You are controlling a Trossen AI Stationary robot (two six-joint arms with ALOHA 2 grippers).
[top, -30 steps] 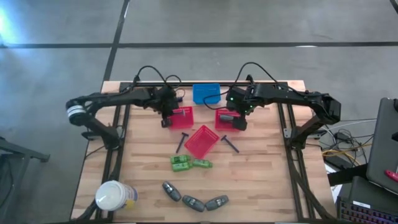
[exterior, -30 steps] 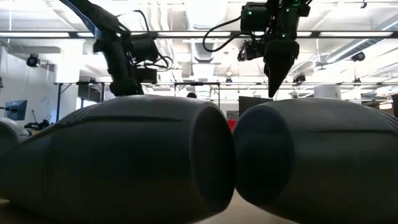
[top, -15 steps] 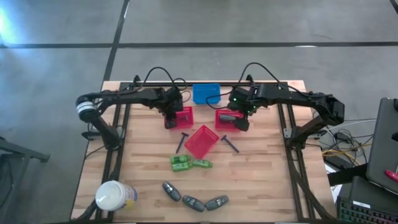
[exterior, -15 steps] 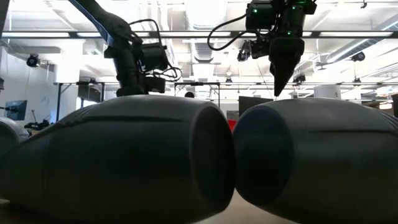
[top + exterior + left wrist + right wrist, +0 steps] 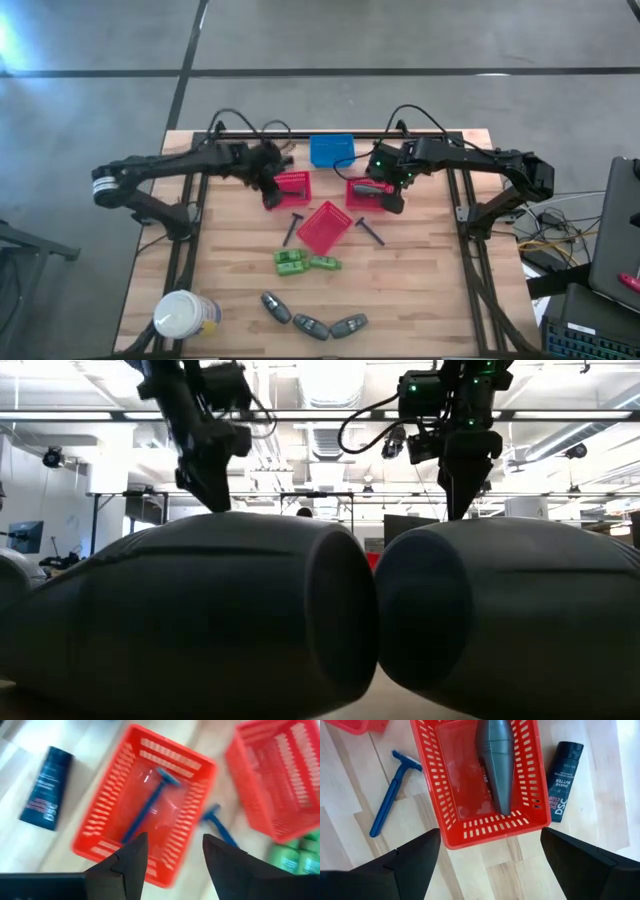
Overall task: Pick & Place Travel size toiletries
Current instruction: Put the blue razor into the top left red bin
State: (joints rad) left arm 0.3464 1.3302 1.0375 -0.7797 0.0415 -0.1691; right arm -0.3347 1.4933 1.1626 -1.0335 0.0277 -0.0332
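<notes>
My left gripper (image 5: 172, 852) hangs open above the left red basket (image 5: 145, 810), where a blue-handled razor (image 5: 150, 805) lies on the bottom. My right gripper (image 5: 490, 865) is wide open above the right red basket (image 5: 480, 775), which holds a grey oval bottle (image 5: 496, 762). A dark tube lies on the table beside each basket (image 5: 47, 787) (image 5: 565, 780). Two more razors (image 5: 292, 228) (image 5: 370, 230), three green pieces (image 5: 300, 263) and three grey bottles (image 5: 312, 322) lie on the table nearer the front edge.
A third red basket (image 5: 325, 228) sits tilted between the two razors. A blue basket (image 5: 332, 150) stands at the far edge. A big white-topped container (image 5: 185, 315) is at the near left corner. In the low view, two grey bottles (image 5: 210, 620) fill the foreground.
My left gripper has risen above the left red basket and its arm has swung. My right gripper has drifted slightly toward the table's right edge over its basket.
</notes>
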